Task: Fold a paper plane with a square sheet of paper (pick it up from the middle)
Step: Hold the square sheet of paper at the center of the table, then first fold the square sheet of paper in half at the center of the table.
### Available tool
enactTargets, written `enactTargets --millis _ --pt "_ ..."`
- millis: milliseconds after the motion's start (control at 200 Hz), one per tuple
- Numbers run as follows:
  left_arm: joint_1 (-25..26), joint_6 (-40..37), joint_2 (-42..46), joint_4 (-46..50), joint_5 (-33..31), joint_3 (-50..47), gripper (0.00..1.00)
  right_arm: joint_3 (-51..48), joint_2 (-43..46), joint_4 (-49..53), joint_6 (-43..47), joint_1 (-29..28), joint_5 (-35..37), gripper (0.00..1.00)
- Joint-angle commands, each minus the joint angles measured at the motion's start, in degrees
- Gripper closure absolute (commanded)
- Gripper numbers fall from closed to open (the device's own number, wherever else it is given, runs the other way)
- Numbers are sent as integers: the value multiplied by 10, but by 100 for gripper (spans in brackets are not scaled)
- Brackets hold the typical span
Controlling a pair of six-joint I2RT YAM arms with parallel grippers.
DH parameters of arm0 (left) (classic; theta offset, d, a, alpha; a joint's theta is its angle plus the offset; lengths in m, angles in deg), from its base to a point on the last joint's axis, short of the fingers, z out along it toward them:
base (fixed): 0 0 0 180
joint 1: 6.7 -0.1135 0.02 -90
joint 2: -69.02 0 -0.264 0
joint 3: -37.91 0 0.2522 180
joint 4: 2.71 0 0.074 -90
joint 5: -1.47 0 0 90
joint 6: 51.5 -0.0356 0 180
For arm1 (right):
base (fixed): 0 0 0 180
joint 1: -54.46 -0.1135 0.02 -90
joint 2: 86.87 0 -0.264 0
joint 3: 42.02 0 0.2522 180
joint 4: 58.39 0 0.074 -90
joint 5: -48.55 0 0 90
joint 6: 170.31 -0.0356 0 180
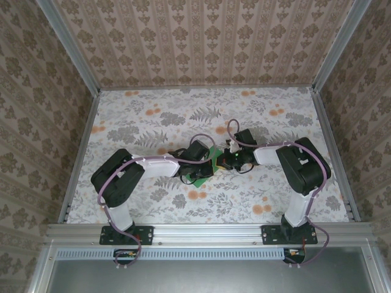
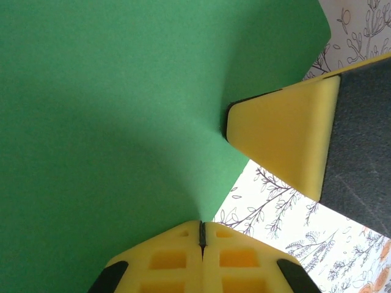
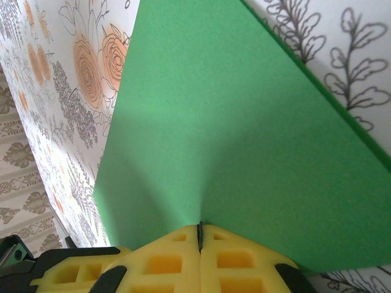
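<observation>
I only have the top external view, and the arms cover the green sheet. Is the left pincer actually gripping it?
Observer: Yes. The left wrist view shows the left pincer shut on the edge of the square sheet of paper.
Operator: And the right one?
Observer: The right pincer is shut on the sheet too, seen from the right wrist.
Operator: Is the sheet flat?
Observer: No, but in the left wrist view its edge runs straight between the two grips.
</observation>
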Motion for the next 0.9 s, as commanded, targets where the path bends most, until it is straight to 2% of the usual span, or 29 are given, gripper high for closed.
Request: enactTargets --millis 0,335,895 --pt "-5 4 2 19 1 -9 100 1 -17 15 -1 -2 11 100" --pt "-6 7 -13 43 50 -20 100 4 -22 41 11 -1 28 100" --pt "11 44 55 -13 63 -155 100 13 -31 67 27 2 35 100"
